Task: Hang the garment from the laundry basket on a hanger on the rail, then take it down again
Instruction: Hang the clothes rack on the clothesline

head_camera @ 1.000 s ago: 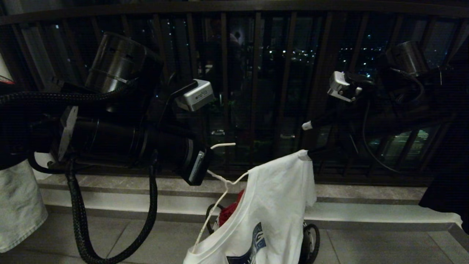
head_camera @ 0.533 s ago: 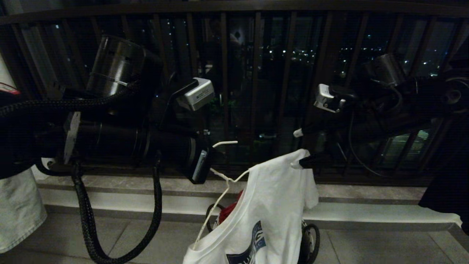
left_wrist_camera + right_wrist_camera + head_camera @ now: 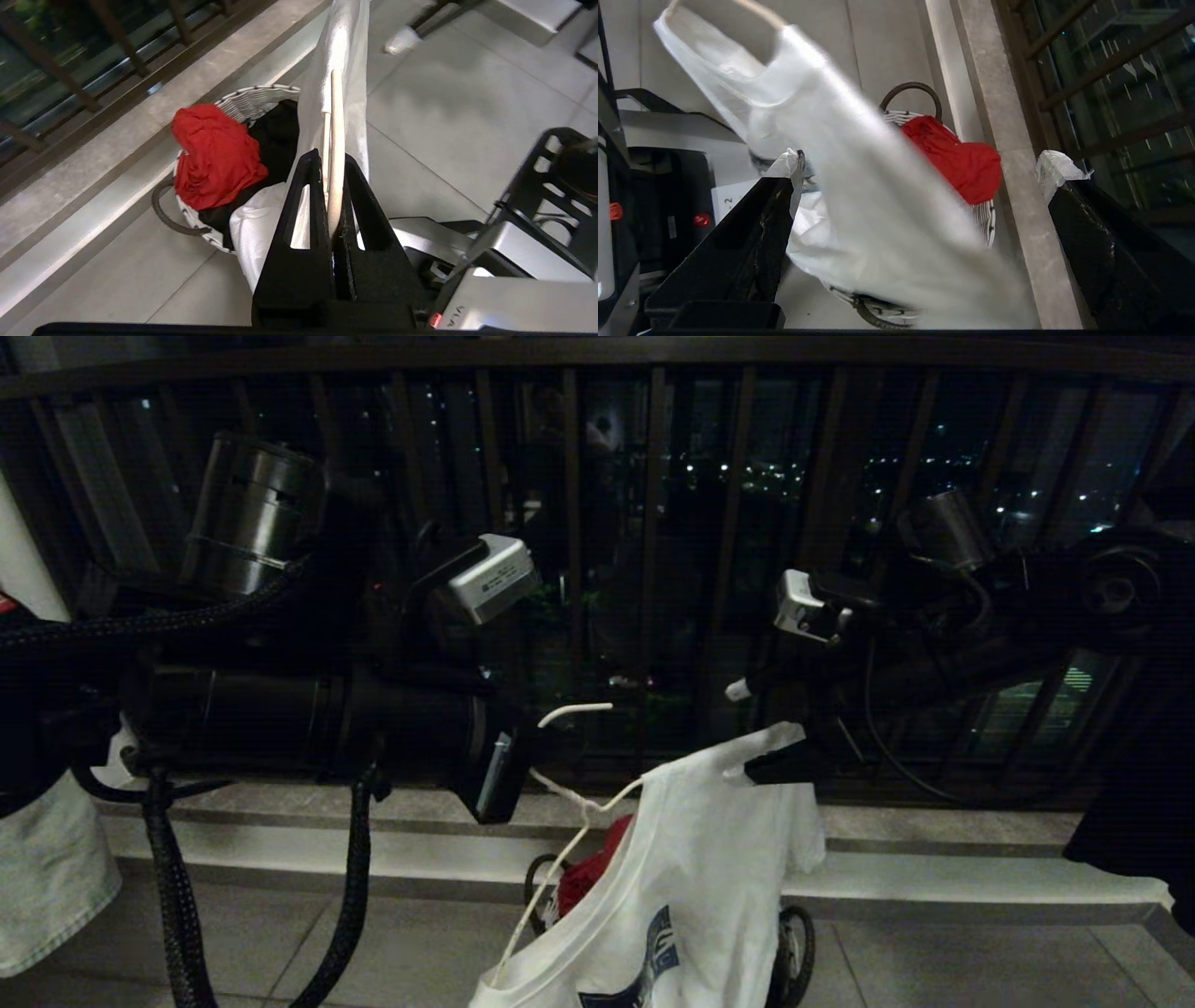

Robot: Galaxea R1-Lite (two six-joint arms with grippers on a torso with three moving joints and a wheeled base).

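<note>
Left claw [image 3: 334, 186] at frame centre clamps the hanger [image 3: 560, 793] carrying the garment [image 3: 691, 887]; right claw [image 3: 920, 186] gapes wide, empty.

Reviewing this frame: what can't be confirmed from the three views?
- Grey perforated rail: in no view, so the hang target cannot be placed.
- Printed logo on the white short-sleeved T-shirt: cut off by the head view's lower edge.
- Far shoulder of the cream wire hanger: hidden under the T-shirt's fabric.
- Contents of the round woven laundry basket beneath the red cloth: covered in the left wrist view.
- T-shirt in the right wrist view: blurred.
</note>
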